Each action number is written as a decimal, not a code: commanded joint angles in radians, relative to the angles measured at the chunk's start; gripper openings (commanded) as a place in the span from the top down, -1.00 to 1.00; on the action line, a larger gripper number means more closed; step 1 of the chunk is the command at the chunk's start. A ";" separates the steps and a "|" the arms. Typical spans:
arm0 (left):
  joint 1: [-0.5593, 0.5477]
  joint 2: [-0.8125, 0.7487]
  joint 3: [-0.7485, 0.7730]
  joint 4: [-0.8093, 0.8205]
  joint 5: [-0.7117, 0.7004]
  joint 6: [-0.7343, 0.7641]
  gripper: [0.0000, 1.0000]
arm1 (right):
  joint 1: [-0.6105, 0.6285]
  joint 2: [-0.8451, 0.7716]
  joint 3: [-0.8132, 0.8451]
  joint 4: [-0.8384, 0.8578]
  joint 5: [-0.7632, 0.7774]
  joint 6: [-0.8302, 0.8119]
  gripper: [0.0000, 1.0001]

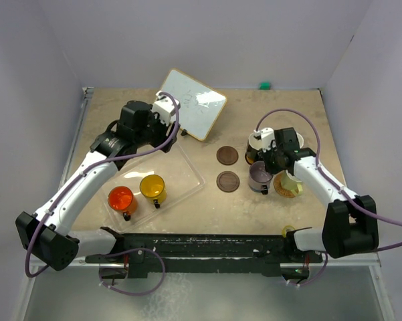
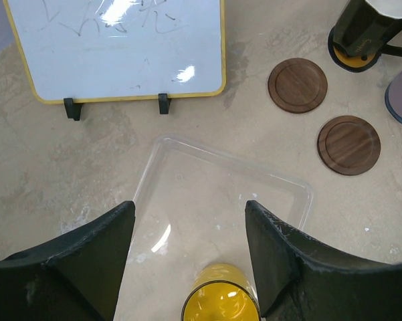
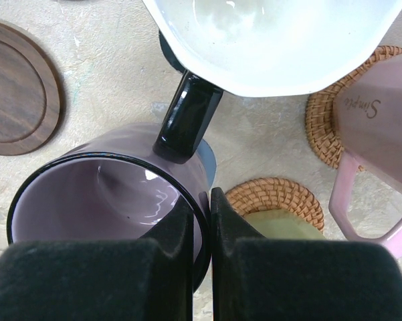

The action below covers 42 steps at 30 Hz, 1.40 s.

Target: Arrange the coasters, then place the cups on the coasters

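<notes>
My right gripper (image 3: 209, 194) is shut on the rim of the mauve-grey cup (image 3: 107, 194), one finger inside and one outside. That cup is over the blue-grey coaster (image 3: 209, 162). The black cup (image 3: 274, 40) stands just beyond, on a coaster with an orange centre (image 2: 351, 60). The white-pink cup (image 3: 381, 114) and the pale yellow-green cup (image 3: 281, 225) each sit on a tan woven coaster (image 3: 267, 194). Two dark brown coasters (image 1: 227, 156) (image 1: 228, 181) lie bare. My left gripper (image 2: 189, 210) hangs open above the clear tray (image 2: 281, 184), which holds the yellow cup (image 1: 152, 187) and the orange-red cup (image 1: 120, 198).
A small whiteboard with a yellow frame (image 1: 194, 105) stands propped at the back, just beyond the tray. A small green object (image 1: 264, 85) lies at the far wall. Walls close in the table on three sides.
</notes>
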 commanded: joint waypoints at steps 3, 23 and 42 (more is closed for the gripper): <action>0.012 -0.041 -0.014 0.051 0.017 0.013 -0.29 | -0.004 -0.008 0.004 0.051 -0.040 -0.011 1.00; 0.014 -0.040 -0.017 0.054 0.031 0.015 -0.29 | -0.004 0.018 -0.002 0.050 -0.032 -0.008 0.98; 0.014 -0.050 -0.021 0.049 0.036 0.019 -0.30 | -0.005 0.014 -0.012 0.031 0.007 -0.002 0.71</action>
